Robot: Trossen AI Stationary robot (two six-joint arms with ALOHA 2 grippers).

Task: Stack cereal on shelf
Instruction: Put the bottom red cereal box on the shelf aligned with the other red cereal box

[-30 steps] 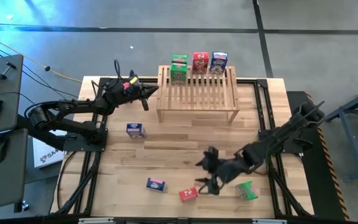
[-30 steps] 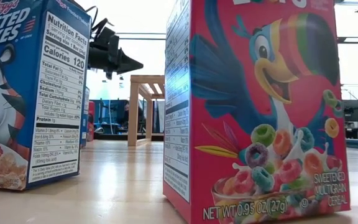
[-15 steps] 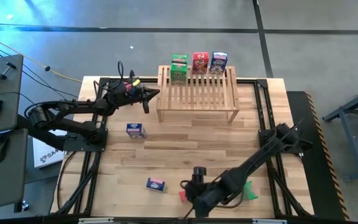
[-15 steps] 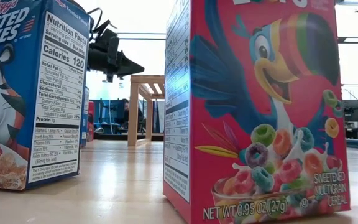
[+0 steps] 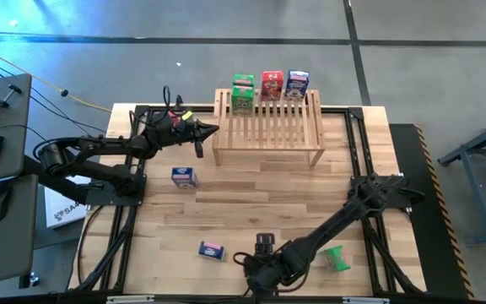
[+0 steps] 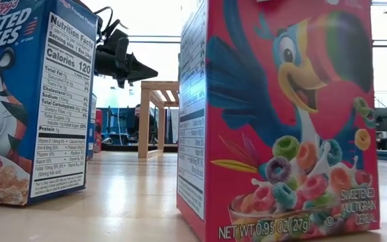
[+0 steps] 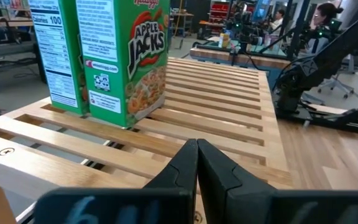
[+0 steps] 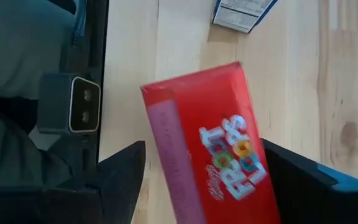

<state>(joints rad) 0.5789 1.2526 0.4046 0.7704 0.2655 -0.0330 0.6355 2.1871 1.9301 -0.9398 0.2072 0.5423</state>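
The right gripper (image 8: 197, 180) hangs over the table's near edge with its fingers spread wide, one on each side of a red cereal box (image 8: 207, 146); whether the pads touch the cardboard cannot be told. In the high view this gripper (image 5: 256, 268) and its arm cover the red box entirely. In the low view that red box (image 6: 277, 121) fills much of the picture, its top cut off. Just beyond the right gripper lies a blue box (image 5: 212, 250), seen in the right wrist view only as a clipped corner (image 8: 244, 12). A green box (image 5: 337, 258) lies behind it, beside the arm. The left gripper (image 5: 213, 130) is pressed together and empty, its tips (image 7: 197, 152) just at the left end of the shelf (image 5: 268, 135). Ahead of it two green boxes (image 7: 126, 56) stand upright on the slats, their tops cut off. At the shelf's far edge stand a second red box (image 5: 272, 84) and a blue-and-white one (image 5: 298, 83). Another blue box (image 5: 184, 176) stands behind and to the side of the left gripper. The table (image 5: 251, 198) carries all of these.
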